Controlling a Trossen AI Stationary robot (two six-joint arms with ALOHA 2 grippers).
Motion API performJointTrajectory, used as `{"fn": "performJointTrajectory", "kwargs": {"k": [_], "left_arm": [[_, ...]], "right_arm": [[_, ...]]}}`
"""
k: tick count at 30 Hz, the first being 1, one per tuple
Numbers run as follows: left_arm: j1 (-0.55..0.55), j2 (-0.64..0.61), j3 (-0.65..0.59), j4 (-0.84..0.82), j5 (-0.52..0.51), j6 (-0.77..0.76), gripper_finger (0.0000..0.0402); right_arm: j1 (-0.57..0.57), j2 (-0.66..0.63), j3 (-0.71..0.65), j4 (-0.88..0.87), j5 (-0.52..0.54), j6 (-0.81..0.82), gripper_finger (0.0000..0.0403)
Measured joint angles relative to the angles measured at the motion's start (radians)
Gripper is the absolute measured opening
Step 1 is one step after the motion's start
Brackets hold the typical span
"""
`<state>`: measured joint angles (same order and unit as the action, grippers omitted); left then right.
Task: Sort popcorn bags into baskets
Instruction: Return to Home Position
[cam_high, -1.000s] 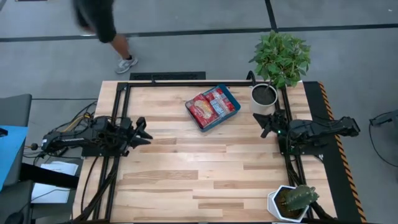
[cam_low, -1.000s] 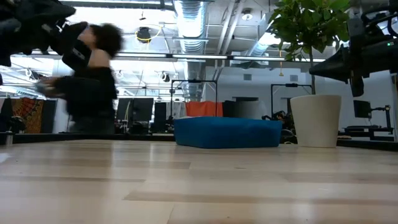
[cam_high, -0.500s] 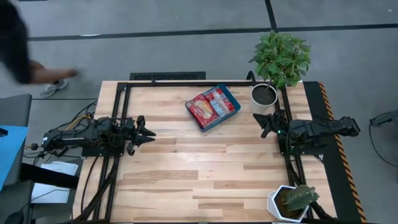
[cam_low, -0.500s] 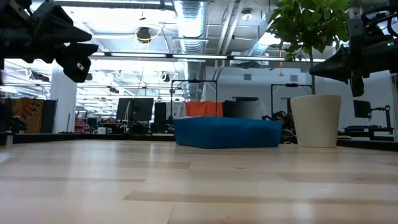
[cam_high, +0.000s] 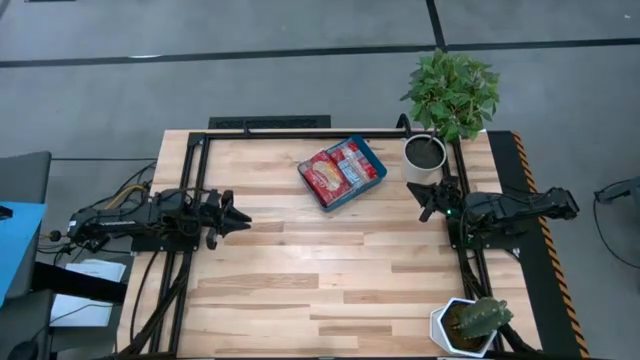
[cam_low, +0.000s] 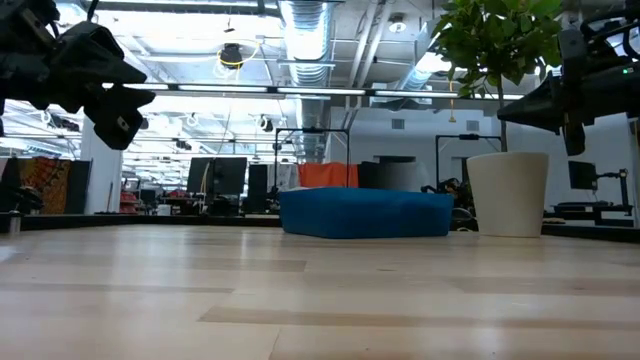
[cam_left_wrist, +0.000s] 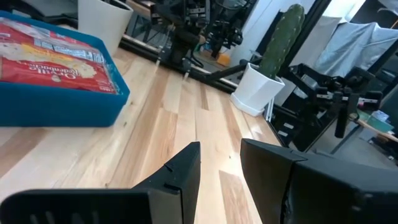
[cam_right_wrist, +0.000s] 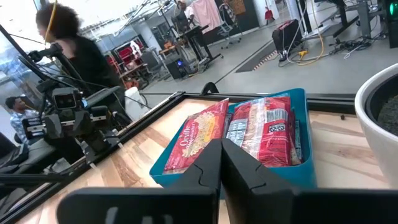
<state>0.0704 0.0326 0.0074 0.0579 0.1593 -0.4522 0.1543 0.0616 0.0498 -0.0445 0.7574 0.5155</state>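
Note:
The teal basket sits on the table toward the far edge, also seen in the low view. Popcorn bags lie flat inside it: a red one with a cream picture beside another red one with white label panels. I see no bags on the bare table. My left gripper hovers open near the left edge, well short of the basket. My right gripper hovers shut at the right side, pointing toward the basket.
A white pot with a leafy plant stands just right of the basket, close to my right gripper. A cactus pot sits at the near right corner. Bare wood spans the table's middle. A person shows beyond the table.
My left gripper has come down a little and reached slightly toward the table's right. A person beyond the far edge has walked off to the left and out of the high view. The basket and bags have stayed put.

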Motion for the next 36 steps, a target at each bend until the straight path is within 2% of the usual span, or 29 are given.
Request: {"fn": "performJointTrajectory", "kwargs": {"k": [36], "left_arm": [[0.000, 0.000, 0.000, 0.000, -0.002, -0.001, 0.0105]], "right_arm": [[0.000, 0.000, 0.000, 0.000, 0.000, 0.000, 0.0031]]}}
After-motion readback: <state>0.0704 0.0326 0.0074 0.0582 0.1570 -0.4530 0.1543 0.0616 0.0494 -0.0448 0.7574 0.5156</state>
